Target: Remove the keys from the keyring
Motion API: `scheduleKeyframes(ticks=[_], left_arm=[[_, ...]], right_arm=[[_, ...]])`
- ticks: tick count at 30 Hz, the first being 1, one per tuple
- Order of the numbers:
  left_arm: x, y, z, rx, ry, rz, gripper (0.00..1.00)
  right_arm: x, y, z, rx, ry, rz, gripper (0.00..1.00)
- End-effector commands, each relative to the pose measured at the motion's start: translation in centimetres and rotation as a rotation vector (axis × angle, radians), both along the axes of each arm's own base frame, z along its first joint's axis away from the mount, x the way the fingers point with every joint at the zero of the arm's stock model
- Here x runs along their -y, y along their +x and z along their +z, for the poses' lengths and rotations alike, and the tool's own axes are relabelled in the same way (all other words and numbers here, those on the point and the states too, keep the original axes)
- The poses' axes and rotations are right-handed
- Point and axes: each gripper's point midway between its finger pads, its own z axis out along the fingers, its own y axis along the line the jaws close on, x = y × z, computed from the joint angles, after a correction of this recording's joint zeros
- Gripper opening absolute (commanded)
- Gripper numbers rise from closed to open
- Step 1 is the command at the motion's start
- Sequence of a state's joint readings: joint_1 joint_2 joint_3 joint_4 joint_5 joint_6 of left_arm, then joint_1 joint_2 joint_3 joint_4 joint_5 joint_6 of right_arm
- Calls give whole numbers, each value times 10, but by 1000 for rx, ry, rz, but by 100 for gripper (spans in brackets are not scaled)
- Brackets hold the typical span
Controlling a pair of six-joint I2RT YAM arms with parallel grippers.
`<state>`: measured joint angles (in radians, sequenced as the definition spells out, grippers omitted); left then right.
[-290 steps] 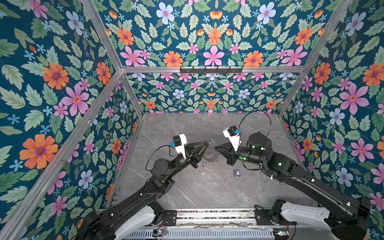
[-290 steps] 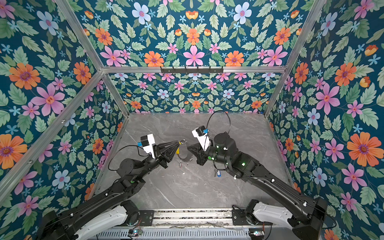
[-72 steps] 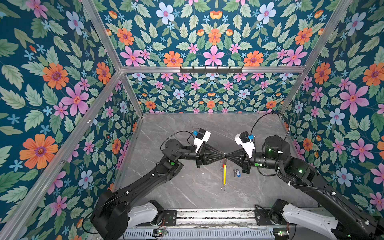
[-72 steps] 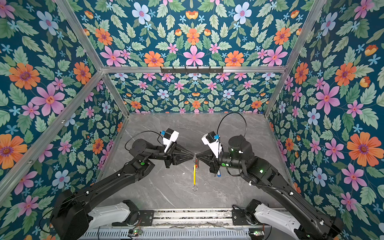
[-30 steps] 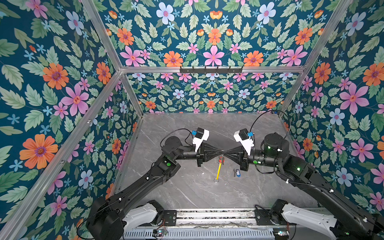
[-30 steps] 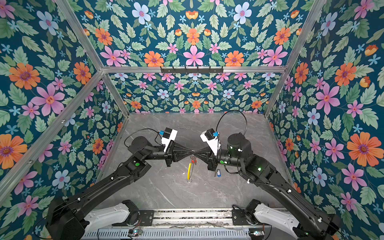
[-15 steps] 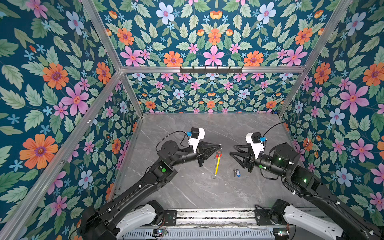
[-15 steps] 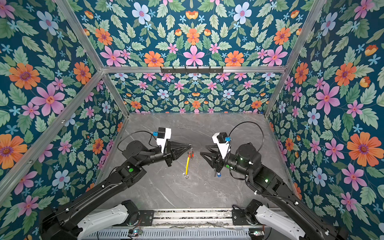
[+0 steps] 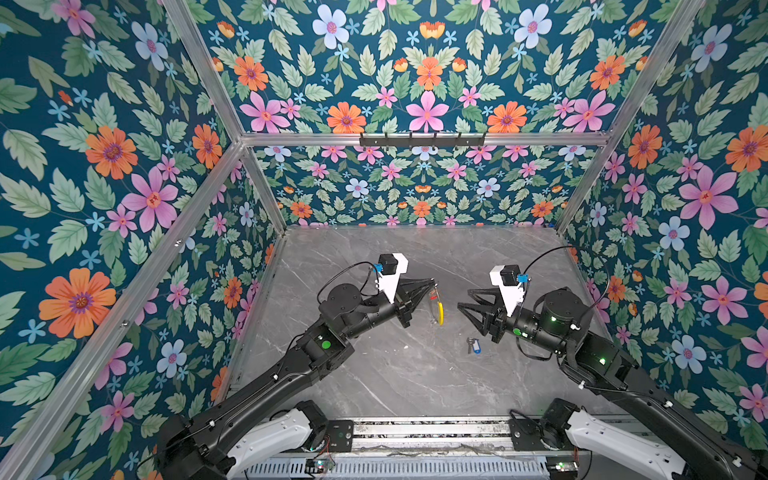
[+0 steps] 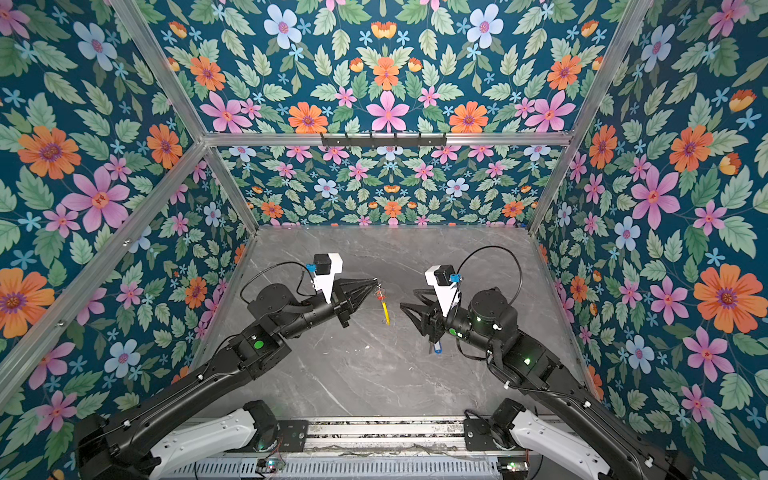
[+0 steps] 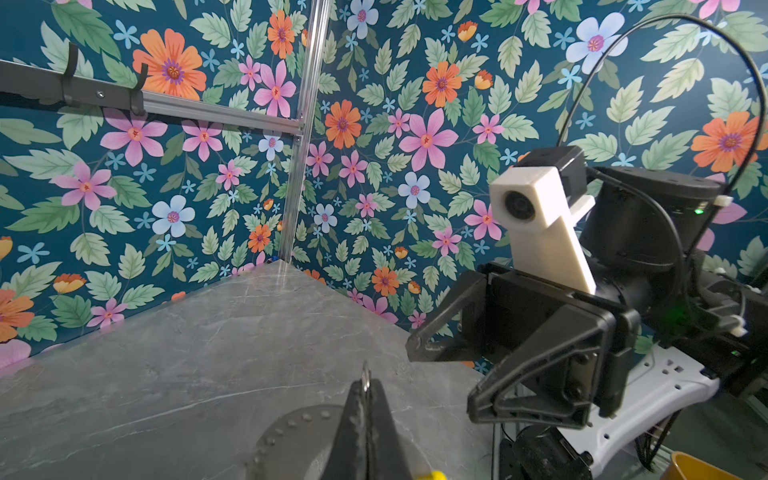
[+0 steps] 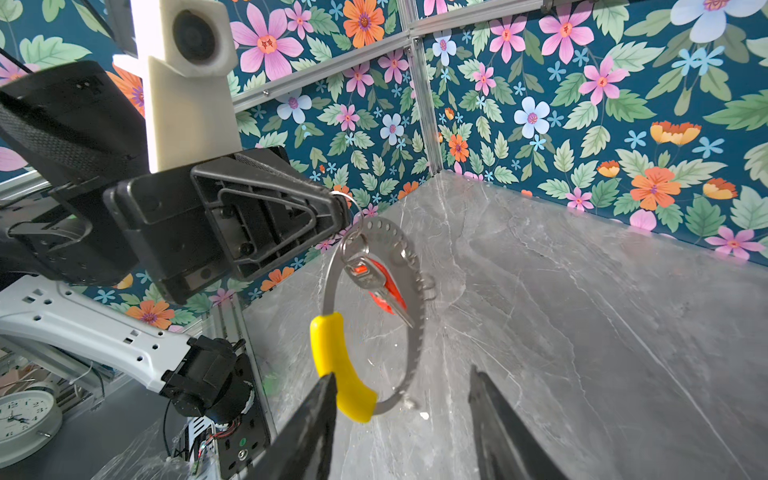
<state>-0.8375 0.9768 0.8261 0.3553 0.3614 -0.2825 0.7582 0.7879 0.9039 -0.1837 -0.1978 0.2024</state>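
The left gripper pinched the keyring by its top, so the hoop hung long axis downward with the red-tag key — near the right gripper, whose jaws stood apart, empty. The blue-tag key lay on the table.

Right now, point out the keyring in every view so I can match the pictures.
Top view: keyring hangs edge-on at centre, from the left gripper.
Top view: keyring again at centre, between the two arms.
Left wrist: keyring is the dark dotted disc partly hidden by that gripper's shut fingers.
Right wrist: keyring hangs face-on, beyond the open right gripper.
Shared landmark: the left gripper's shut tip.
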Motion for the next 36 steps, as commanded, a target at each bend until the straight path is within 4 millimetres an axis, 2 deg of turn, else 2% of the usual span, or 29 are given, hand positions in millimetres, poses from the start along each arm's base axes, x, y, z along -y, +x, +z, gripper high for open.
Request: scheduleKeyframes(ticks=[1,6,12,22,28,31,36], left_arm=[[-3,-1,8,42,-21,11,0],[-3,-3,7,48,-23,4,0],[-2,-8,6,58,-23,-24,0],[-4,-42,9,153,-72,-189,0],[-4,-58,15,173,-101,-291,0],[-3,-59,15,169,-102,-307,0],[-2,-64,15,171,-115,-345,0]], right_arm=[[2,6,9,22,28,-37,54],[3,7,5,20,-10,-38,55],[-7,3,-4,-11,-72,25,55],[-21,-6,-10,-38,-91,171,61],[-35,-26,-10,-47,-61,331,61],[-40,-37,-5,-48,-39,404,61],[-42,-36,-6,-57,-37,411,60]])
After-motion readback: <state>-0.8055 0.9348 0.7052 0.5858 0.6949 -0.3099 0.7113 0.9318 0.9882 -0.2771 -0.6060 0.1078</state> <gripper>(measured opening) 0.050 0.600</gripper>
